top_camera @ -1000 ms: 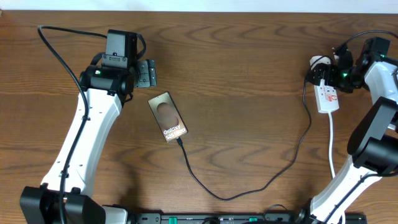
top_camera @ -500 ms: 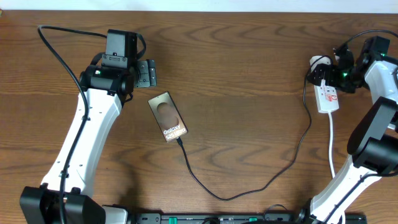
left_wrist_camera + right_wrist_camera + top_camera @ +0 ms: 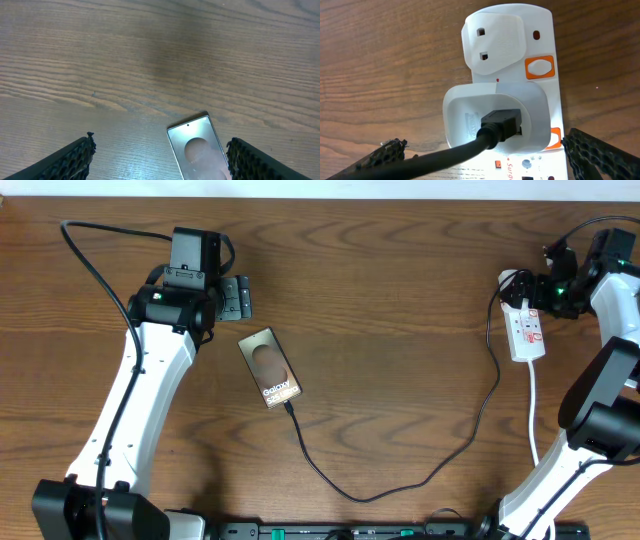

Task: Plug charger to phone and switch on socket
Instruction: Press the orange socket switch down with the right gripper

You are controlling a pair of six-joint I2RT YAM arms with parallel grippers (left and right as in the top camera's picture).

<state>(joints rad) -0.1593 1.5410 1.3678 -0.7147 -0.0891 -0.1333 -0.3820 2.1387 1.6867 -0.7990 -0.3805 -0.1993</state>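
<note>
From above, the phone lies flat on the wooden table, left of centre, just at 5 o'clock from the left gripper. That pincer stands released with nothing between its fingers. The charger meets the phone's 5 o'clock end, sags toward 6 o'clock, then climbs to the socket at the table's 2 o'clock corner. A white cord leaves the socket toward 6 o'clock. The right gripper hangs at the socket's 12 o'clock end, spread wide and holding nothing.

The left wrist view shows the phone's upper end low in frame at 5 o'clock, between the two spread fingers and apart from both, with bare wood all round.

The right wrist view shows a white adapter seated in the socket, the charger's black plug pushed into it. One unused outlet sits at 12 o'clock, with an orange switch at 2 o'clock of the adapter. The cable crosses the gap between the parted fingers.
</note>
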